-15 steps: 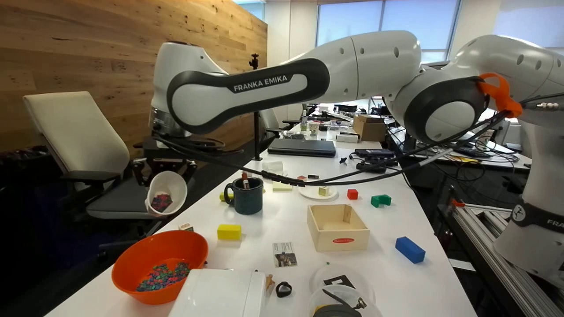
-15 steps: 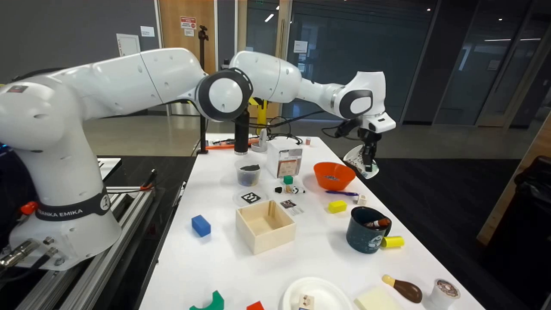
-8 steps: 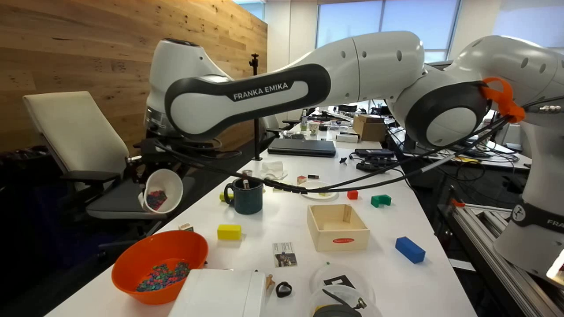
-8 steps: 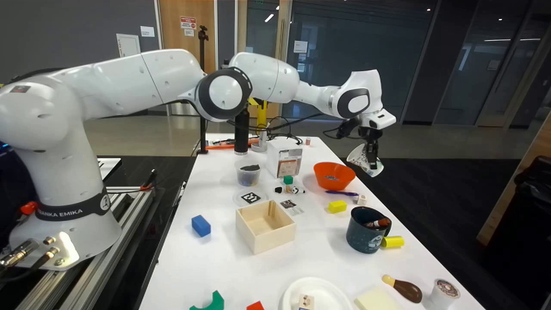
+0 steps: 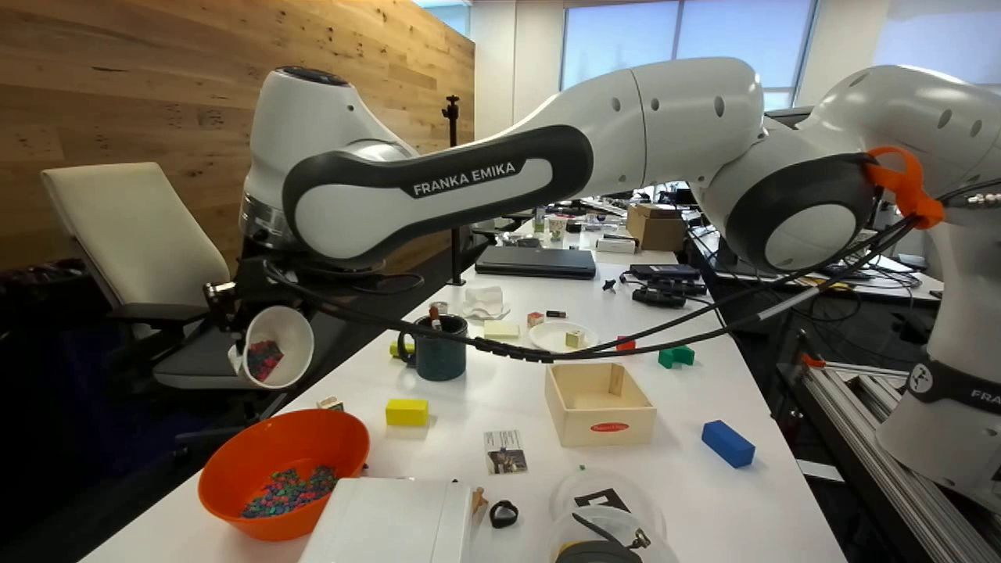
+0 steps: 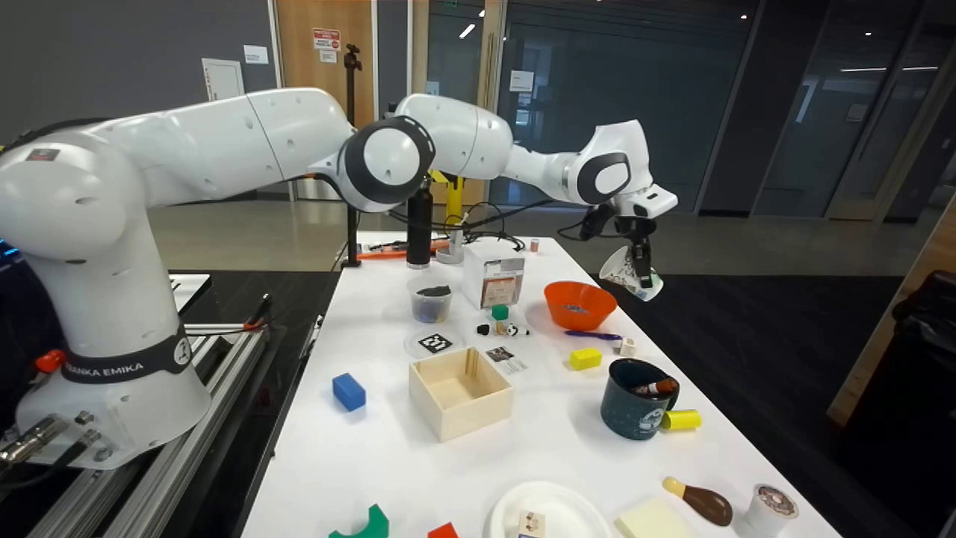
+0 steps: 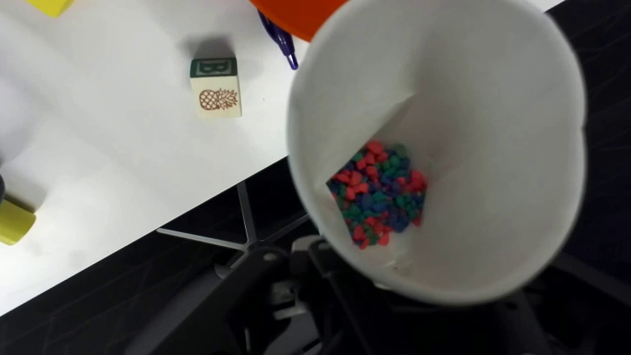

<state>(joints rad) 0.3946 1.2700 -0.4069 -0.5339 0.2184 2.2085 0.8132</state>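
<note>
White paper cup with printed outside (image 5: 289, 344) shifted left in an exterior view, carried by the black two-finger gripper (image 6: 642, 273). Gripper turned too: linkage (image 5: 221, 292) had flanked the cup on both sides there, ended up showing mostly on one. Pile of small red, green and blue pieces (image 5: 263, 360) inside came to show nearer the cup's left edge. Round white-and-black elbow joint (image 5: 812, 237) and orange loop strap (image 5: 923, 205) moved right and down. Thick black cables (image 5: 512, 352) sagged lower, uncovering the pale-yellow square pad (image 5: 500, 328). Bright glare on the white robot base (image 6: 119, 418) came and went.
</note>
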